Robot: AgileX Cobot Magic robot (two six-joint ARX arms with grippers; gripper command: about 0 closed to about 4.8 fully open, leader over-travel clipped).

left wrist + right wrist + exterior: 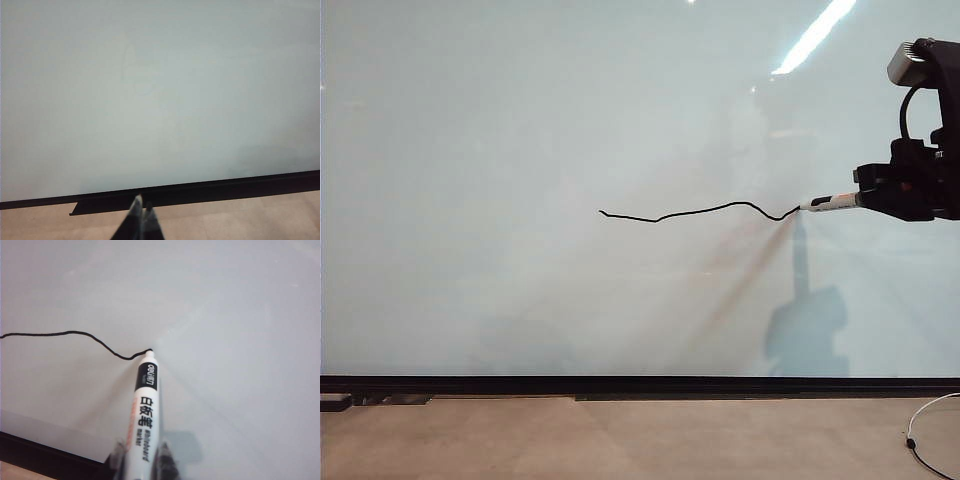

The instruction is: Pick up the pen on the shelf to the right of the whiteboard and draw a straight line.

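Two tools here, but only one is working: the right tool (pixel 880 196) is clamped on the pen (pixel 832 202), whose barrel lies roughly level with its tip at the right-hand end of the line (pixel 695 212) on the whiteboard (pixel 520 120). The wobbly stroke runs off leftward from the tip. Left tool (pixel 141 212) sits low by the board's bottom edge, fingers pinched together, holding nothing, nowhere near the pen.

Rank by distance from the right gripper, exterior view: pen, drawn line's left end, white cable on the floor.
From the right gripper, at the right edge:
1. pen, held in its jaws.
2. white cable, lower right, on the floor.
3. line's left end, mid-board.
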